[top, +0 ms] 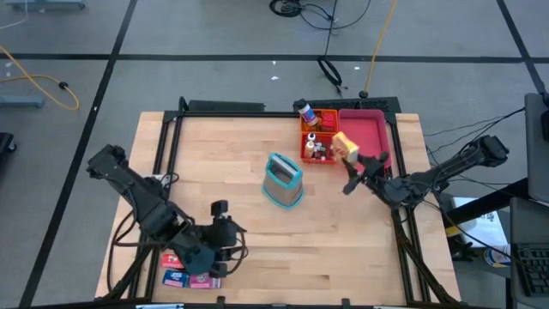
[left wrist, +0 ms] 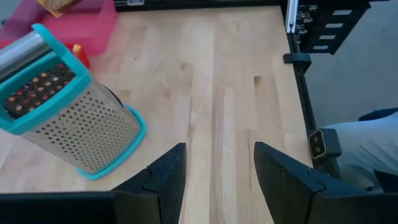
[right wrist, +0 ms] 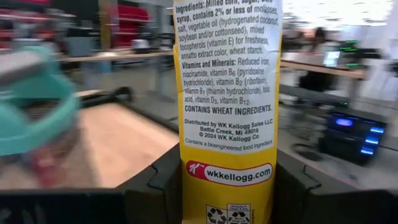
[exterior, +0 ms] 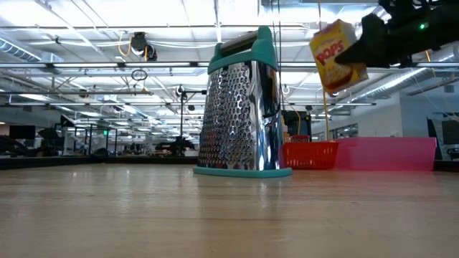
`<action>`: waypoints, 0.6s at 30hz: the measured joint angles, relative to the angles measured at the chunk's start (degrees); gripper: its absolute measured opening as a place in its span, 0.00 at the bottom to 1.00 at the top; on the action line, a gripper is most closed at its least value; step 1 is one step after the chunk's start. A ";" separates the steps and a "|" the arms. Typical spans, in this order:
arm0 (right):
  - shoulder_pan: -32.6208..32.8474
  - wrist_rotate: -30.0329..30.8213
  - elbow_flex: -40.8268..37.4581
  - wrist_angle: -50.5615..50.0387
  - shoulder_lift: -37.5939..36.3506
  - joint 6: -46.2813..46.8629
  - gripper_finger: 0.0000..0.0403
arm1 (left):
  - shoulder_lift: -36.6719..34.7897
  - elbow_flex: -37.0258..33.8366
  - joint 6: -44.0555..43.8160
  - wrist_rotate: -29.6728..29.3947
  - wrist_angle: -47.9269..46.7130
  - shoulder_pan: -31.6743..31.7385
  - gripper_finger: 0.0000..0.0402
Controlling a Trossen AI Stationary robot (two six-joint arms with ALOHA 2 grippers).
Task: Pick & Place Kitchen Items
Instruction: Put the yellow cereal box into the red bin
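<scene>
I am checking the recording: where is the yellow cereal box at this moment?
The yellow cereal box is held in the right gripper, lifted above the pink tray on the table's right side, right of the grater.

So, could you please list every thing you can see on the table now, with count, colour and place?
Grater: one, steel with teal trim, upright at table centre.
Cereal box: one, yellow, held in the air near the pink tray.
Orange tray: one, far side, holding small bottles.
Pink tray: one, beside the orange tray, to its right.
Small boxes: a few, red and blue, at the near edge on the left.
Left gripper: open, empty, above those small boxes.
Right gripper: shut on the cereal box.
</scene>
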 joint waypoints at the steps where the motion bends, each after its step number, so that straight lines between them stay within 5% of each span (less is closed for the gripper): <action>1: -0.26 2.02 -0.35 0.09 -0.07 0.04 0.38 | 0.00 0.00 -0.26 -0.69 0.01 -0.42 0.47; 10: -12.04 5.35 -7.26 5.69 -0.06 4.74 0.38 | 0.02 0.00 -1.36 -4.08 0.15 -1.99 0.47; 18: -27.78 -8.33 -11.16 9.86 0.65 7.23 0.38 | 0.08 -0.02 -2.00 -4.75 0.34 -1.96 0.47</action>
